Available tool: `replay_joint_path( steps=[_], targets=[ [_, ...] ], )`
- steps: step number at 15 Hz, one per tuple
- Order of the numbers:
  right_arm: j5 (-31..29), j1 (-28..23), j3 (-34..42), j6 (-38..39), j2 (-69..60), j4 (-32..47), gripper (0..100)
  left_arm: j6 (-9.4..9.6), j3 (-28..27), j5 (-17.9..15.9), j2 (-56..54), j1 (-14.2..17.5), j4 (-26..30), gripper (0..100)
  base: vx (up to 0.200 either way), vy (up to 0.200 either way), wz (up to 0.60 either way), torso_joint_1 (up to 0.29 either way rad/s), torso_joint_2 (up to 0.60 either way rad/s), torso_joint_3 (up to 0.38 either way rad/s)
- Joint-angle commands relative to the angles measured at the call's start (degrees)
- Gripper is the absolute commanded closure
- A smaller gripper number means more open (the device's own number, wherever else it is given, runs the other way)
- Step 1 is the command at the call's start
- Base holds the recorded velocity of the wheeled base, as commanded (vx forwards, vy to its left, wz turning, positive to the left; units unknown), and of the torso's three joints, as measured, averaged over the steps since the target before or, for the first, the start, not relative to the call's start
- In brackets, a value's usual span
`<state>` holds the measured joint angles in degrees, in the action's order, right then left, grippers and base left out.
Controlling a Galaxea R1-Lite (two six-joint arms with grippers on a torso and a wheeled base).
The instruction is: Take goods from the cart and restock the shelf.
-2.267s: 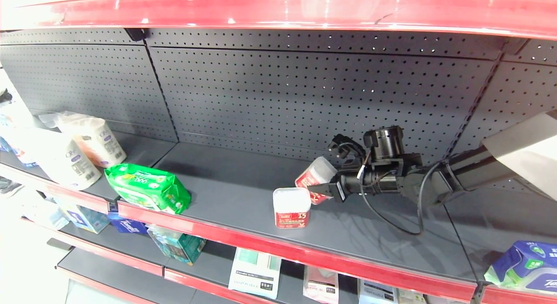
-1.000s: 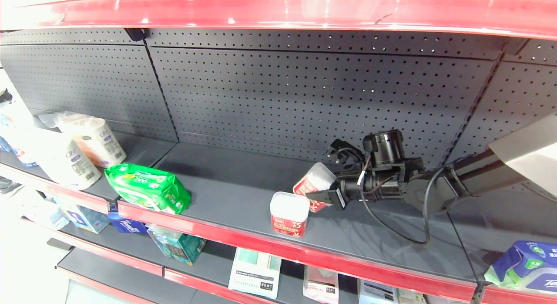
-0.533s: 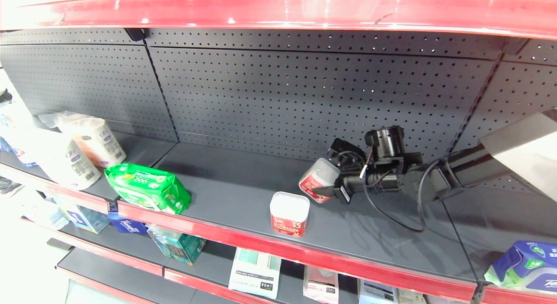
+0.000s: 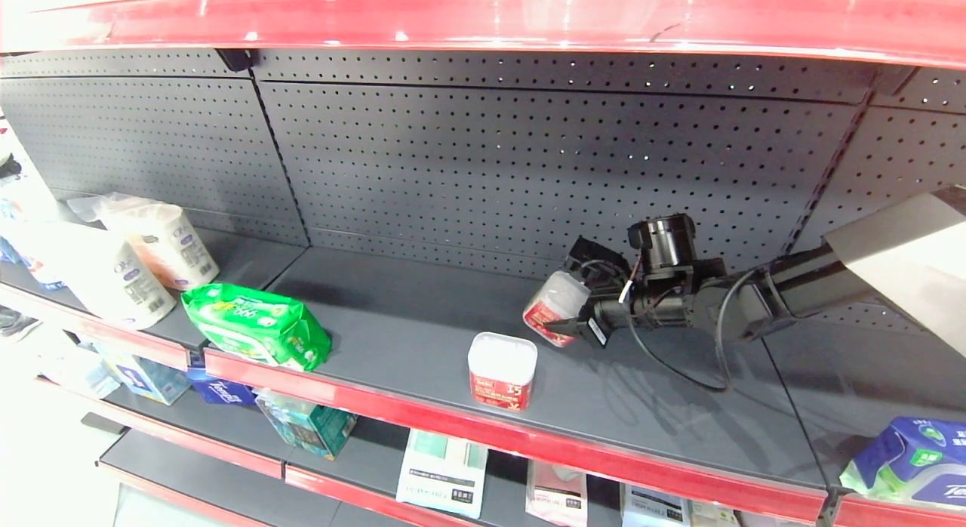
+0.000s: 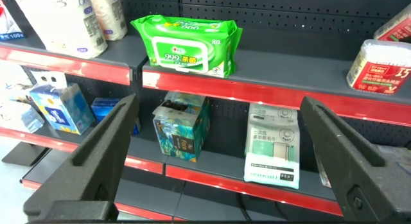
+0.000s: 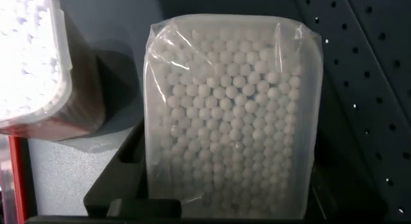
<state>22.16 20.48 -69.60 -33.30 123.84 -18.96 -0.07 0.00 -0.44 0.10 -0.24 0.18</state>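
Right of centre in the head view, the right gripper [image 4: 564,322] is clamped on a tilted clear plastic cotton-swab box with a red label [image 4: 557,299], over the dark grey metal shelf [image 4: 407,323], just behind an identical upright box [image 4: 502,368]. The left gripper [image 5: 219,102] gapes wide, holding nothing.

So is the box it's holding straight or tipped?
Tipped. In the jaws of the right gripper, the cotton swab box leans; the other box stands upright.

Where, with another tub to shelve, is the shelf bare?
Widest bare stretch: between the green wipes pack and the standing tub. Also between the right gripper's held tub and the blue tissue pack. Crowded: the paper rolls.
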Motion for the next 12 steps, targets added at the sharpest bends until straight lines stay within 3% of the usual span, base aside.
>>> replay_joint_path(
  steps=[1, 12],
  targets=[
    [-0.01, 0.17, 0.16, -0.01, 0.08, -0.03, 100, -0.01, 0.00, 0.00, 0.08, -0.02, -0.01, 0, 0.000, 0.000, 0.00, 0.000, 0.00, 0.000],
    [-0.63, 0.35, -0.01, -0.01, 2.54, -0.03, 100, -0.01, 0.00, 0.00, 0.08, -0.02, -0.01, 0, 0.000, 0.000, 0.00, 0.000, 0.00, 0.000]
  ],
)
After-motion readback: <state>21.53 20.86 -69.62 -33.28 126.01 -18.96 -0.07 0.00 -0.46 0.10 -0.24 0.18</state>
